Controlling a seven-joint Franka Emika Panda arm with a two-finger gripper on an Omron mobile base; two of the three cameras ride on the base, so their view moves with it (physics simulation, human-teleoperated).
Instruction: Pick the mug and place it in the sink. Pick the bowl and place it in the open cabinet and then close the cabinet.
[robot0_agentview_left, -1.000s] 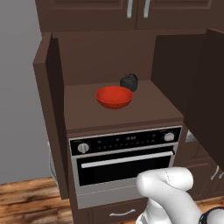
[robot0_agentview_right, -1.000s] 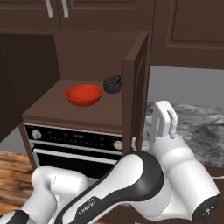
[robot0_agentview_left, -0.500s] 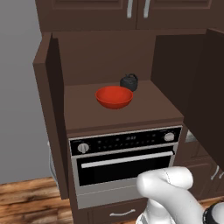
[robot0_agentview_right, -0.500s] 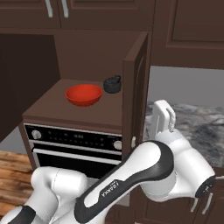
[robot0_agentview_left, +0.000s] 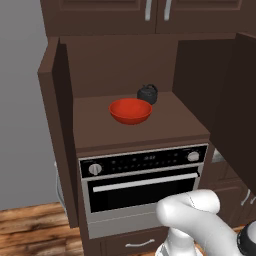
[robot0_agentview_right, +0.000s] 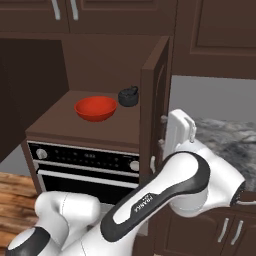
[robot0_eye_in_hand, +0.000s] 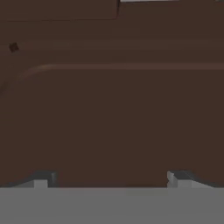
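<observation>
The red bowl (robot0_agentview_left: 130, 110) (robot0_agentview_right: 95, 108) rests on the shelf of the open cabinet (robot0_agentview_left: 120, 65) above the oven. Both cabinet doors stand open: the left door (robot0_agentview_left: 56, 125) and the right door (robot0_agentview_left: 235, 100) (robot0_agentview_right: 155, 100). My gripper (robot0_eye_in_hand: 111, 180) is open, its fingertips (robot0_eye_in_hand: 43, 179) close against the brown arched panel of the right door's outer face (robot0_eye_in_hand: 113, 113). In the right base view my white hand (robot0_agentview_right: 179, 129) sits just behind that door's edge. Nothing is between the fingers. The mug and the sink are out of view.
A small dark kettle-like object (robot0_agentview_left: 147, 93) (robot0_agentview_right: 128, 96) stands behind the bowl. The built-in oven (robot0_agentview_left: 142, 182) sits below the shelf. A stone countertop (robot0_agentview_right: 225, 140) lies to the right of the door. Smaller cabinets (robot0_agentview_left: 150, 15) hang above.
My arm's elbow has swung up and to the right in the right base view. The hand stays by the right door. Bowl and doors have not moved.
</observation>
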